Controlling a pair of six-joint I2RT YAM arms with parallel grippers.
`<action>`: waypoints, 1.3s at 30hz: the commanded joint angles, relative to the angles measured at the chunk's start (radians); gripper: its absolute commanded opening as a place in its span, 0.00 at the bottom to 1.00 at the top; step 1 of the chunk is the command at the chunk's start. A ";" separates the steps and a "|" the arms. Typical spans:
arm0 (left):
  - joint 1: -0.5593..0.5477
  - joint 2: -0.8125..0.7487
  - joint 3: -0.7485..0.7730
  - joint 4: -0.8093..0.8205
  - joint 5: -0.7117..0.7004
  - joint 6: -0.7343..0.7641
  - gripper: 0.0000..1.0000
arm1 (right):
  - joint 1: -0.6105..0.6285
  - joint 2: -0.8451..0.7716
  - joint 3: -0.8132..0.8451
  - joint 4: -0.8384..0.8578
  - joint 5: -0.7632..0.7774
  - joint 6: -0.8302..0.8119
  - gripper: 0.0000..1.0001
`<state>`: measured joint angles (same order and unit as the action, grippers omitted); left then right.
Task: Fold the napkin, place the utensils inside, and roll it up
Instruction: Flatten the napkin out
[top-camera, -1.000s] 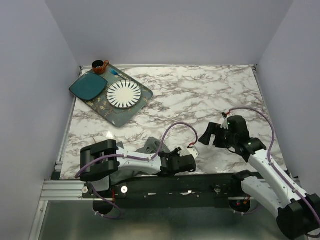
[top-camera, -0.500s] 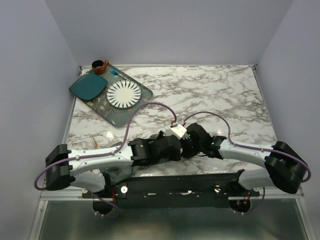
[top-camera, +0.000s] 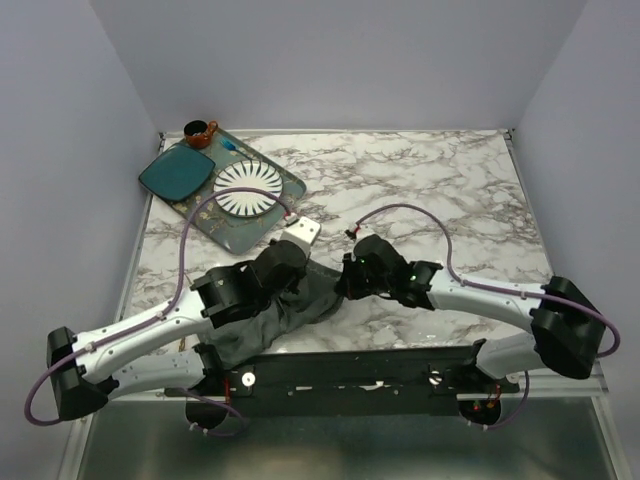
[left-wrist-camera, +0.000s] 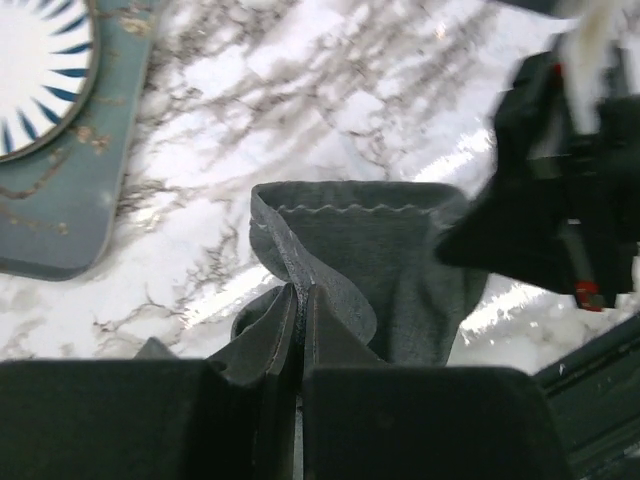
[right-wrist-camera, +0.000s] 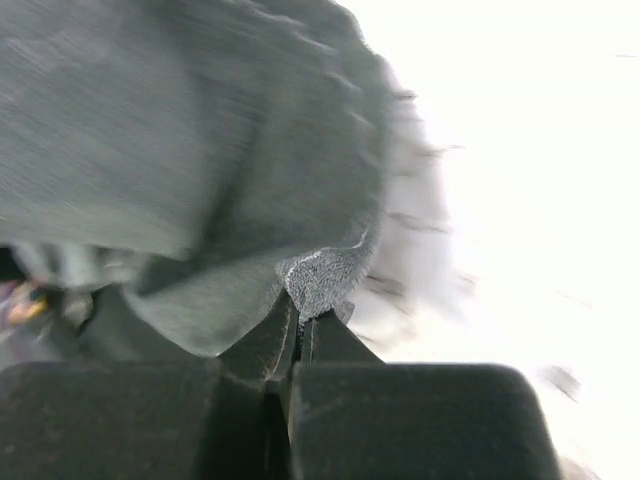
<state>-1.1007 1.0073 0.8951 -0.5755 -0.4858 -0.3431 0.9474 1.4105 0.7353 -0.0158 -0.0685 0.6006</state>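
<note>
The dark grey napkin (top-camera: 292, 312) lies bunched on the marble near the front edge, between the two arms. My left gripper (top-camera: 303, 278) is shut on a hemmed fold of the napkin (left-wrist-camera: 385, 250), the cloth pinched between its fingertips (left-wrist-camera: 300, 295). My right gripper (top-camera: 346, 282) is shut on a corner of the napkin (right-wrist-camera: 150, 130), which sticks up above its closed fingertips (right-wrist-camera: 305, 315). The two grippers sit close together, left and right of the cloth's far edge. The right gripper (left-wrist-camera: 560, 200) shows in the left wrist view. A blue utensil lies on the tray beside the cup.
A long teal tray (top-camera: 225, 228) at the back left carries a teal square plate (top-camera: 175, 172), a white ribbed plate (top-camera: 247, 188) and a small brown cup (top-camera: 200, 133). Purple cables loop over both arms. Walls close in the table's left, back and right.
The right gripper came in from the right and closed on the napkin's corner. The left gripper also closed. It has since moved away from the front edge, drawing the cloth onto the marble.
</note>
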 joint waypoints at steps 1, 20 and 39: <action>0.110 -0.102 0.092 0.037 -0.097 0.090 0.00 | -0.037 -0.162 0.142 -0.504 0.503 -0.010 0.01; 0.343 0.199 1.021 0.261 0.435 0.500 0.00 | -0.203 -0.356 1.253 -0.816 0.490 -0.751 0.01; 0.499 0.414 0.890 0.162 0.363 0.299 0.00 | -0.237 -0.461 0.920 -0.961 0.871 -0.457 0.01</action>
<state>-0.7189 1.1648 1.7180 -0.2810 -0.0513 0.0589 0.7467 0.8574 1.7721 -0.8574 0.4427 0.0269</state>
